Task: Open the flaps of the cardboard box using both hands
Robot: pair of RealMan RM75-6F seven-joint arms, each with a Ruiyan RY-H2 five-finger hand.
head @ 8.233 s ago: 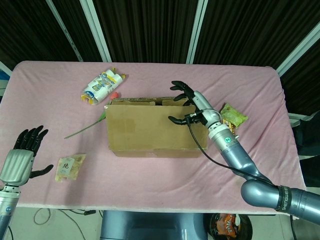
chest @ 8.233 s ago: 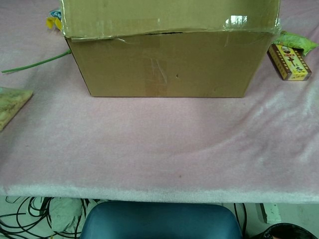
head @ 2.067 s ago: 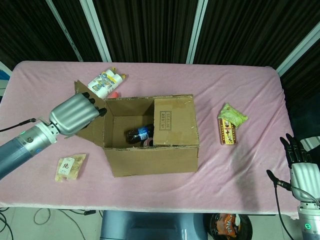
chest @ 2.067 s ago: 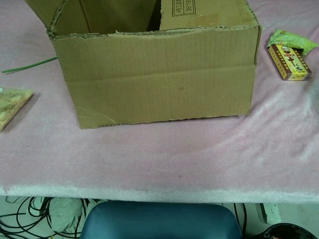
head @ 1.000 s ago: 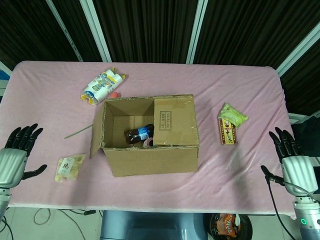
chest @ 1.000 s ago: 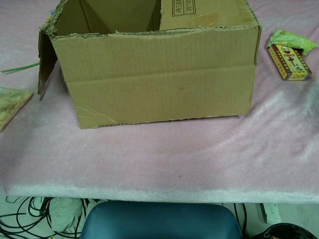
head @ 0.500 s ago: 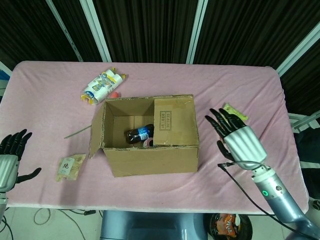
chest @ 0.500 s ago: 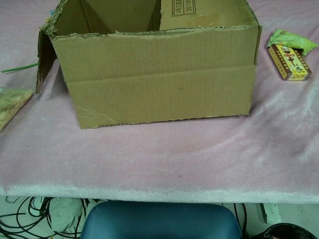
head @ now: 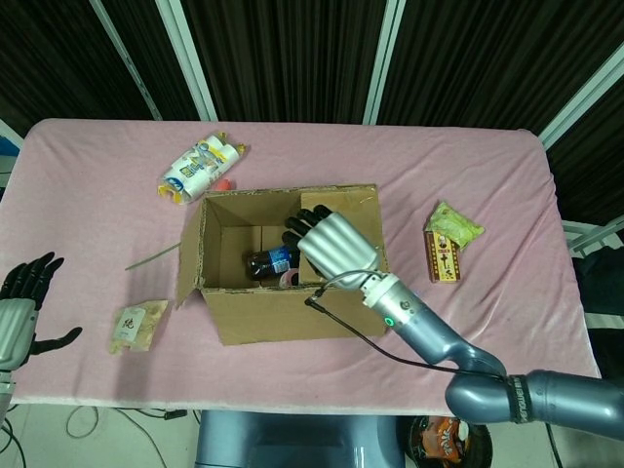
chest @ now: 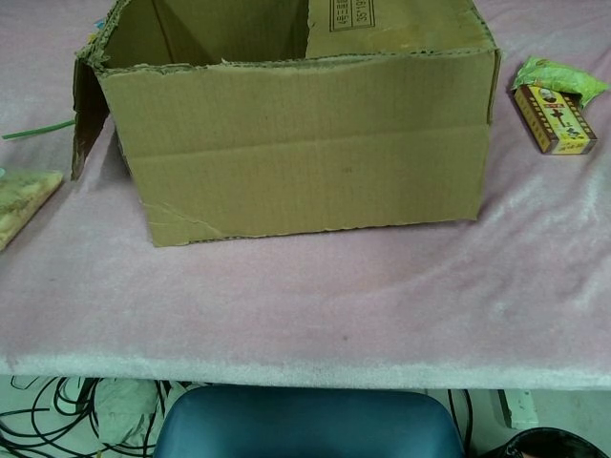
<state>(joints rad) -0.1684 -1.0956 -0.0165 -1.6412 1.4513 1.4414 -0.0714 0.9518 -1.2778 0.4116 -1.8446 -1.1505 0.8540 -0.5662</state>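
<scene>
I see the brown cardboard box point(head: 288, 263) near the middle of the pink-covered table point(head: 487, 175), a little toward the near edge, with bare cloth around it. Its left flap point(head: 187, 268) hangs outward; the right flap point(head: 341, 234) lies folded over the opening. My right hand point(head: 331, 244) moves above that right flap, dark fingers point(head: 297, 226) reaching past its edge over the opening above a dark plastic bottle point(head: 268, 261); they hold nothing that I can see. My left hand point(head: 19, 307) is at the near-left table edge, fingers spread wide, empty.
</scene>
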